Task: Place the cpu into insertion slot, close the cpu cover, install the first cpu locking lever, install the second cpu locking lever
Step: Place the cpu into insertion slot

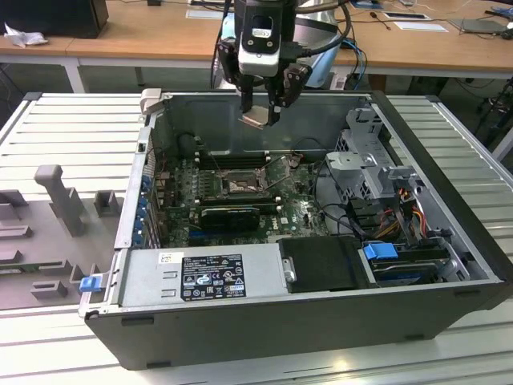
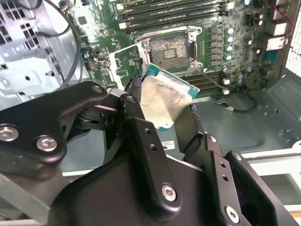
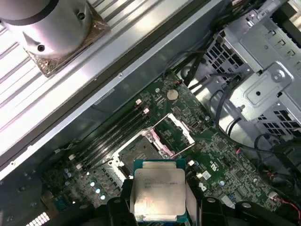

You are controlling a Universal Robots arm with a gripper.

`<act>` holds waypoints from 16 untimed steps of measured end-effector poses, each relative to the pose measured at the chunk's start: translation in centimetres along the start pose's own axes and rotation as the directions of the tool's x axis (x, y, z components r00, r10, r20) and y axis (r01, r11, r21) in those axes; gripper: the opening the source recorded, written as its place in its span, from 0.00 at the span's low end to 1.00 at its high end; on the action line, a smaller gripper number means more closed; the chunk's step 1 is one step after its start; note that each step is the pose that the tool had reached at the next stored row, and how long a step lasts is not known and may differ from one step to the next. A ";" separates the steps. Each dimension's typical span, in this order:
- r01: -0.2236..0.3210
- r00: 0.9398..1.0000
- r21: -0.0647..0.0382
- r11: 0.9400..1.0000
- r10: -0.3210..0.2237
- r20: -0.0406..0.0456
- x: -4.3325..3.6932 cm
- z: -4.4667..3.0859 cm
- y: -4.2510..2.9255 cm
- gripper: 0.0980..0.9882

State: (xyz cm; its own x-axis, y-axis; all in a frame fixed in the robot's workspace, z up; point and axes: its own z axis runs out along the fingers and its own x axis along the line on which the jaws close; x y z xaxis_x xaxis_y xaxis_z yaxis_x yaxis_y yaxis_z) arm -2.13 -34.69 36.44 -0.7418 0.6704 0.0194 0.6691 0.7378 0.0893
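My gripper point(image 1: 261, 111) hangs over the open computer case, shut on the cpu point(image 1: 256, 118), a small square chip with a pale metal top. In the second wrist view the cpu point(image 2: 164, 101) point(image 3: 157, 193) sits tilted between the black fingers point(image 2: 141, 136), well above the motherboard. The insertion slot point(image 1: 240, 186) point(image 2: 169, 49) point(image 3: 138, 153) lies bare below it. Beside the slot the cpu cover point(image 2: 114, 66) point(image 3: 187, 134) stands swung up, a thin silvery frame. A thin wire lever point(image 2: 214, 81) sticks out free beside the socket.
Memory sticks point(image 1: 232, 159) run along the socket's far side. A grey drive cage point(image 1: 369, 168) with cables fills the case at the exterior view's right. A labelled power supply point(image 1: 204, 277) lies along the near wall. A grey fixture point(image 1: 60, 200) stands outside the case.
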 end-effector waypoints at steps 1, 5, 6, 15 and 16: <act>-0.022 1.000 0.000 1.000 0.022 0.002 0.00 0.02 0.00 0.48; -0.126 0.992 -0.003 0.992 0.126 0.011 0.00 0.18 -0.02 0.48; -0.147 0.989 -0.004 0.989 0.147 0.013 0.00 0.22 -0.02 0.48; -0.305 0.952 -0.010 0.952 0.305 0.026 -0.01 0.44 -0.04 0.48; -0.318 0.948 -0.011 0.948 0.318 0.028 -0.01 0.45 -0.04 0.48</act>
State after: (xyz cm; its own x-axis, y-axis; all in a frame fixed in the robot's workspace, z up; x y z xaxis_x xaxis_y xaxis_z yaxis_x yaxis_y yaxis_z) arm -2.13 -34.69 35.99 -0.4892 0.8720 0.0193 0.8695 0.4858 0.0892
